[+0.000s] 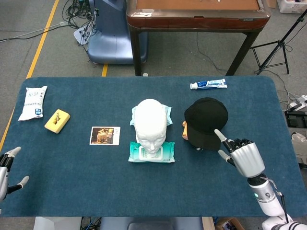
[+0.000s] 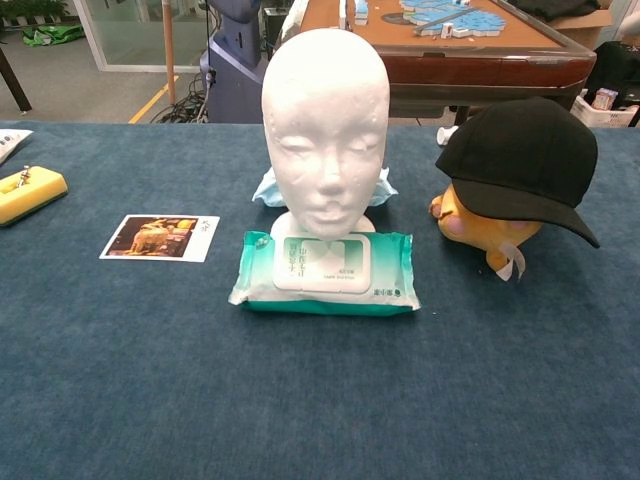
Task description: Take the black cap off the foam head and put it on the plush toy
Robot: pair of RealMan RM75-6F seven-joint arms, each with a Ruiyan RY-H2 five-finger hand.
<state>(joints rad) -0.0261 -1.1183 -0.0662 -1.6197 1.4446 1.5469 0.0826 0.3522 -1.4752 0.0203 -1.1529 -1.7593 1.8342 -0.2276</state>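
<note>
At frame centre the white foam head (image 1: 151, 125) stands behind a green wet-wipes pack (image 1: 151, 152); right of it, the black cap (image 1: 207, 121) sits on the yellow plush toy (image 2: 480, 225).

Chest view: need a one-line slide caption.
Black cap sits on the plush toy, beside the bare foam head standing behind a wipes pack on the blue table.

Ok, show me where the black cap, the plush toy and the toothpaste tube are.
black cap (image 2: 520, 150), chest view, on its crown.
plush toy (image 2: 478, 228), chest view, on its orange face below the cap.
toothpaste tube (image 1: 209, 84), head view, on the middle of the tube.
</note>
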